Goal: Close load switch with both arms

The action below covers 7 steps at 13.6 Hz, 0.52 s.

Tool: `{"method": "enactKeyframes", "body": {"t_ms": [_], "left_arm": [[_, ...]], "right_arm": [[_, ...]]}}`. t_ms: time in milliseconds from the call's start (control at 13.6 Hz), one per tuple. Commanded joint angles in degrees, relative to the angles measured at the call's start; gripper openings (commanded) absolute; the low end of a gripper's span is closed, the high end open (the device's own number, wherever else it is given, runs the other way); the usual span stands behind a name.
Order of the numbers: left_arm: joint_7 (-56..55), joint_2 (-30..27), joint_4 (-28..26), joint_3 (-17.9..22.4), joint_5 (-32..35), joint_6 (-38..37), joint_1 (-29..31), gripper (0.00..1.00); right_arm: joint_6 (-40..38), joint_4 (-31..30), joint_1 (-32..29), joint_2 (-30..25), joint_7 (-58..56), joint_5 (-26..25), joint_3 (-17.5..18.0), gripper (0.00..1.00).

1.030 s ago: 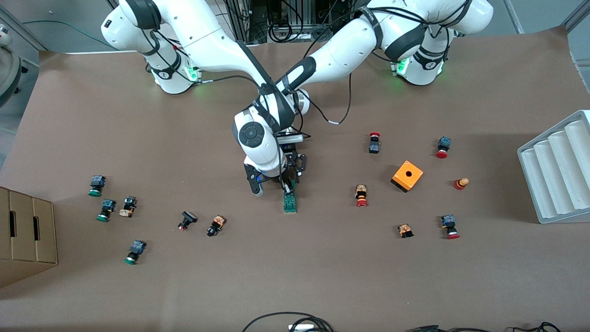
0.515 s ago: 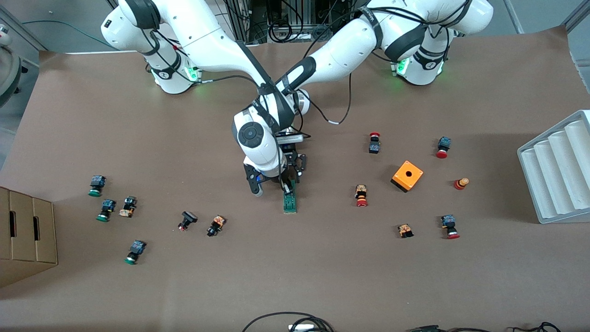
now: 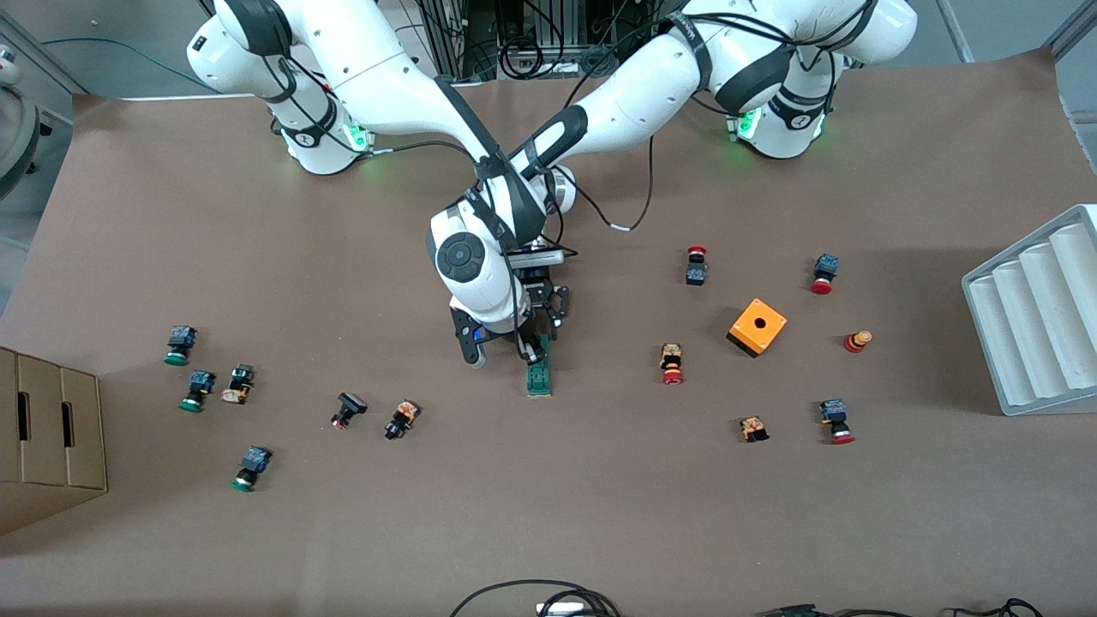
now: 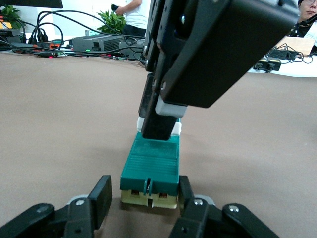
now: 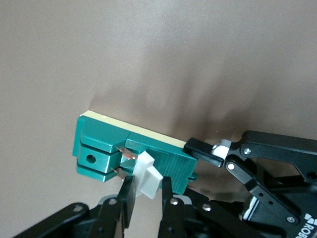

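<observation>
The green load switch (image 3: 539, 379) lies flat mid-table. My right gripper (image 3: 535, 350) hangs over it, and its fingers are part open around the switch's white handle (image 5: 147, 174), which stands tilted up from the green body (image 5: 106, 144). My left gripper (image 3: 548, 319) lies low at the switch's end farther from the front camera, mostly hidden under the right wrist. In the left wrist view its fingers (image 4: 101, 196) straddle that end of the switch (image 4: 151, 163). One finger touches the side and the other stands a small gap off.
Red-capped and green-capped push buttons lie scattered toward both ends of the table. An orange box (image 3: 758, 326) sits toward the left arm's end, with a grey ribbed tray (image 3: 1037, 308) past it. A cardboard box (image 3: 47, 437) stands at the right arm's end.
The right arm's wrist has shifted slightly toward its own end of the table. Both grippers stay at the switch, which has not moved.
</observation>
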Motion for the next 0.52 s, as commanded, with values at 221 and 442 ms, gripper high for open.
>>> {"method": "enactKeyframes", "body": {"t_ms": [221, 442], "left_arm": [[1.2, 0.5, 0.7, -0.1, 0.1, -0.3, -0.1, 0.62], [1.3, 0.4, 0.8, -0.1, 0.1, -0.3, -0.1, 0.62]], "right_arm": [[-1.2, 5.3, -3.4, 1.6, -0.7, 0.6, -0.1, 0.27], [-1.8, 5.9, -5.0, 1.6, -0.7, 0.6, 1.4, 0.27]]}}
